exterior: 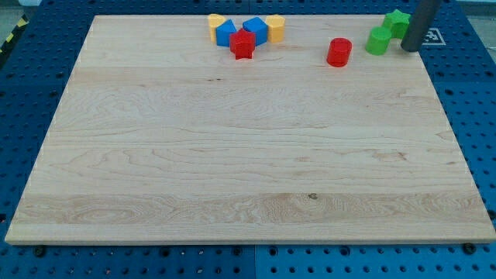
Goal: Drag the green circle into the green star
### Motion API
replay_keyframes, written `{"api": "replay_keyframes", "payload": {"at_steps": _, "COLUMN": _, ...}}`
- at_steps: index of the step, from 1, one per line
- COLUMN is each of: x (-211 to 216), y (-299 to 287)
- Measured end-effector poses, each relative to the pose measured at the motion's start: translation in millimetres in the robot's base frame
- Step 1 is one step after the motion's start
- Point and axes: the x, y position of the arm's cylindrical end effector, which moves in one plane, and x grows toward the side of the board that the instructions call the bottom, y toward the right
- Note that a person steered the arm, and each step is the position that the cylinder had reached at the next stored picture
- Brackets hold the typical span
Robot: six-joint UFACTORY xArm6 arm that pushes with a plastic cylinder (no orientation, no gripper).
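**Rod tip beside two green blocks at the far right corner of a wooden bench**

The arm carried no pincer, so there was nothing to be spread, pressed together or pinching; it ended in a straight dark rod that entered from the view's top right. My tip (410, 49) rested at the bench's upper right edge, just to the view's right of the two green blocks and touching neither as far as could be seen.

The green circle (378, 40), a short round block, stood just to the left of my tip. Immediately above and to its right sat the green star (398, 21), close to the bench's top edge. The two green blocks appeared to touch or nearly touch; the exact contact could not be made out.

Further to the view's left, apart from the green pair, stood a red cylinder (339, 52) on its own.

Further left again, near the middle of the top edge, five blocks were bunched together: a red star (242, 44) in front, two blue blocks (225, 32) (255, 29) behind it, and a yellow block at each end (215, 22) (275, 25).

The pale wooden bench (248, 170) lay on a blue perforated surface (473, 101).
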Motion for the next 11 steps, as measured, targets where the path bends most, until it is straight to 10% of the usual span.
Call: {"api": "replay_keyframes", "payload": {"at_steps": 11, "x": -11.6, "y": -100.8}}
